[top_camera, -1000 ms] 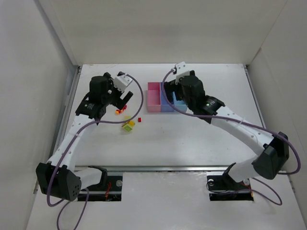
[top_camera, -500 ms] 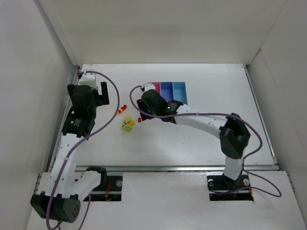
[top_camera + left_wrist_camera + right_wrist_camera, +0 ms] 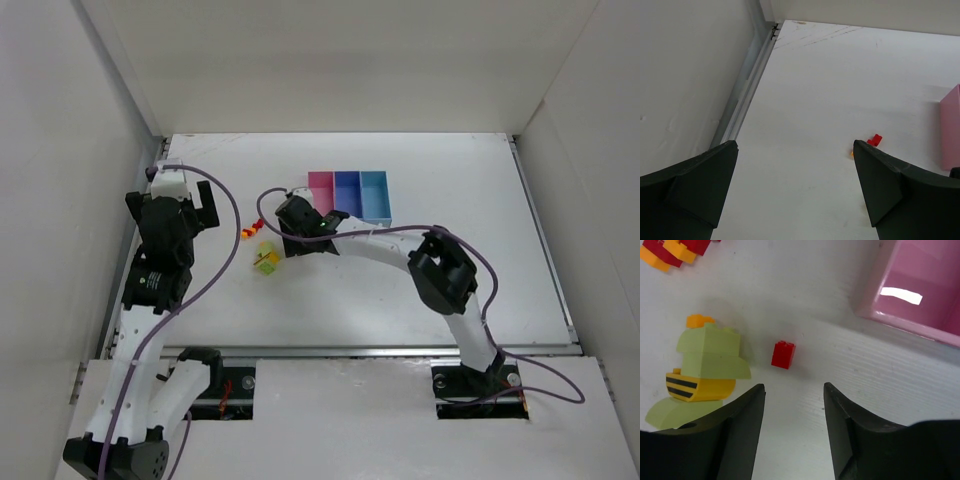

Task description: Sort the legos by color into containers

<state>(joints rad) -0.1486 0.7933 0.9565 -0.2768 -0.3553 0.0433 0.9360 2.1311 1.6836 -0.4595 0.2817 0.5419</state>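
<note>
A small red lego (image 3: 783, 354) lies alone on the white table, just ahead of my right gripper (image 3: 793, 386). Its jaws stand partly apart with nothing between them, so it is open. Left of that brick is a lime-green and yellow lego cluster (image 3: 705, 360) (image 3: 266, 260) with an orange piece on top. Red, yellow and orange legos (image 3: 670, 251) (image 3: 255, 227) lie farther off. The containers stand in a row: pink (image 3: 320, 190) (image 3: 920, 285), purple-blue (image 3: 346, 190) and light blue (image 3: 373, 194). My right gripper (image 3: 292, 240) hovers between the cluster and the pink bin. My left gripper (image 3: 207, 208) (image 3: 795, 145) is open over bare table.
In the left wrist view a red lego (image 3: 874, 140) and an orange one (image 3: 852, 155) peek past the right finger, with the pink bin's edge (image 3: 951, 127) beyond. The left side wall and its metal rail (image 3: 742, 100) run close to my left arm.
My right arm swung from above the bins down to the lone red brick, and its jaws narrowed. My left arm pulled back to the left, away from the legos, still open.
</note>
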